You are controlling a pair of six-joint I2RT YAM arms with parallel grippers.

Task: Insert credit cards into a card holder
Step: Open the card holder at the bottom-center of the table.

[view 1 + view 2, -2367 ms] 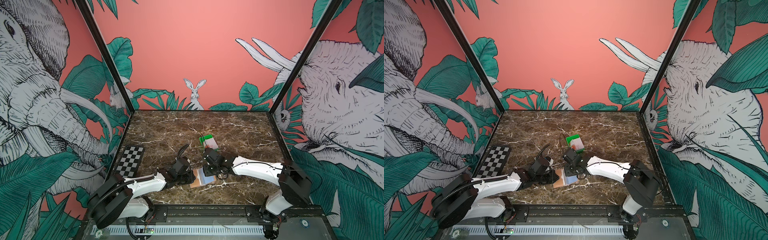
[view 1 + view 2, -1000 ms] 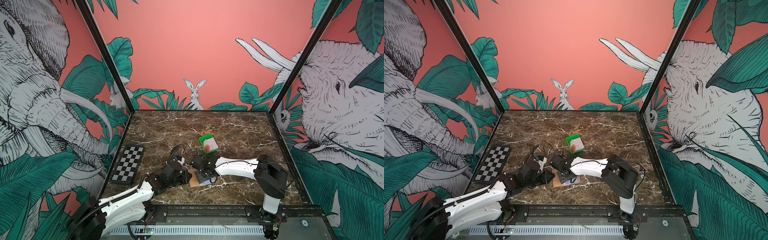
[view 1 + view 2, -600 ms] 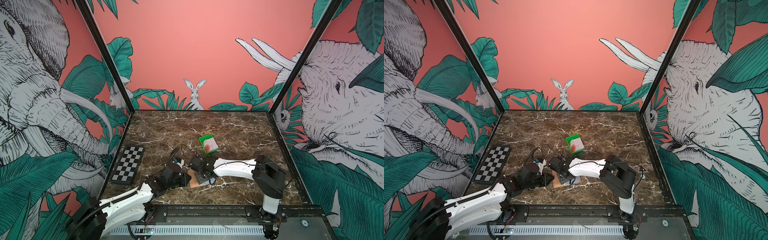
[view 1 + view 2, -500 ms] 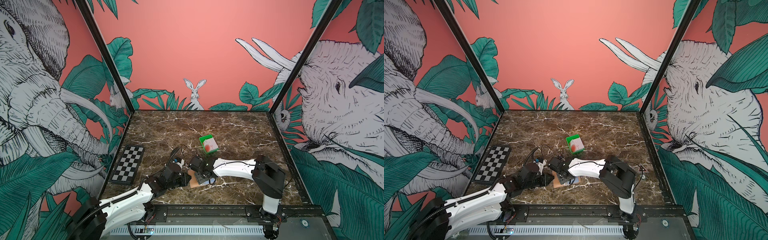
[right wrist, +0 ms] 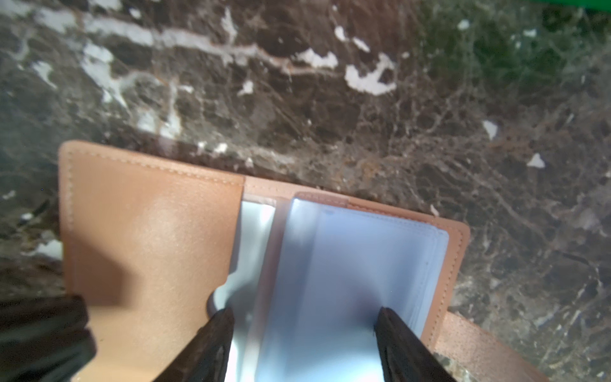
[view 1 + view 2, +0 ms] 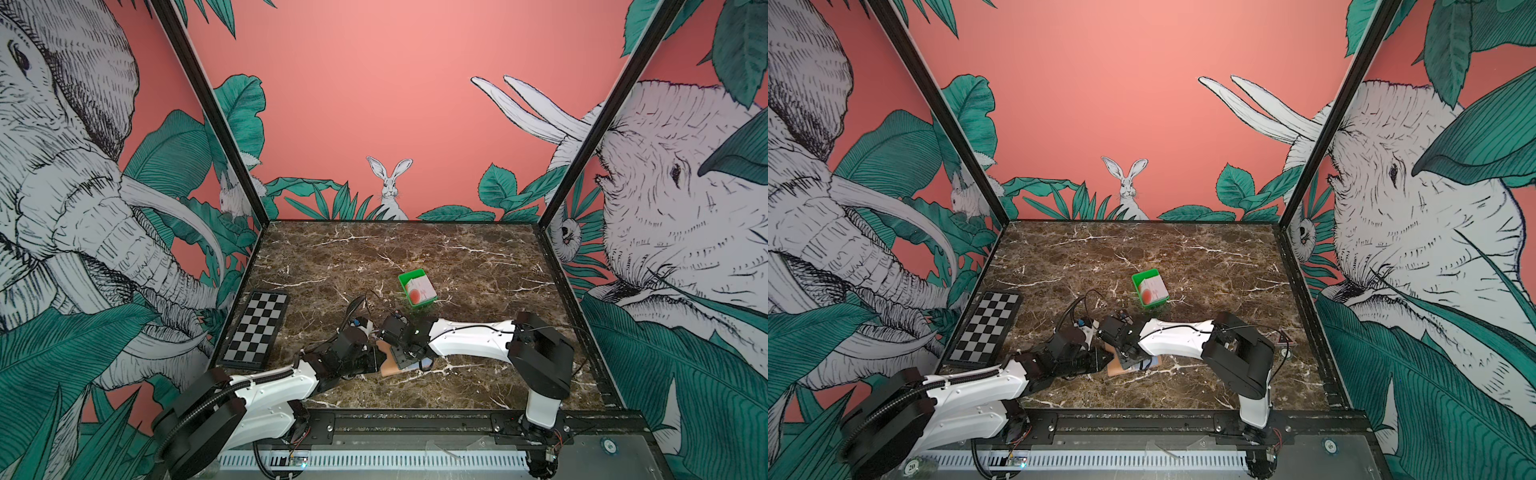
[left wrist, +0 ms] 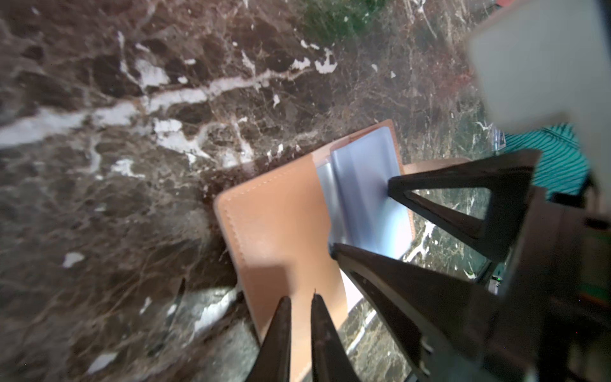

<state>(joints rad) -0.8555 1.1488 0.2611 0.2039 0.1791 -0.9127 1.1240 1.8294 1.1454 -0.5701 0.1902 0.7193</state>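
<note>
- Near the front middle of the table [image 6: 478, 266], the holder [image 6: 388, 367] lies open between my two arms. The cards [image 6: 422, 291] sit in the green tray [image 6: 409, 275] farther back, well apart from it.
- My left jaws are almost closed, and both tips are over the face of the tan flap [image 7: 281, 231], with nothing pinched between them.
- My right jaws stand open. One tip is at the flap's cut-out and the other rests on the bluish sleeves [image 5: 357, 258]. I cannot tell whether a card lies under them.
- I judge the step in hand to be working a sleeve mouth open to take a card.
- To do it well, I should hold the left jaws firm and low so the flap cannot spring shut.
- I should also press the sleeves lightly and part only one of them, without dragging the holder across the table.
- The sleeves look thin and slippery, so a hard push could crumple them or make the holder slide.
- Count:
  - one holder
  - one tray
  - one card face showing in the tray, white with a red circle; I cannot count any beneath it
  - several sleeves, too blurred to number
  - one checkerboard [image 6: 257, 328]
  - two arms
</note>
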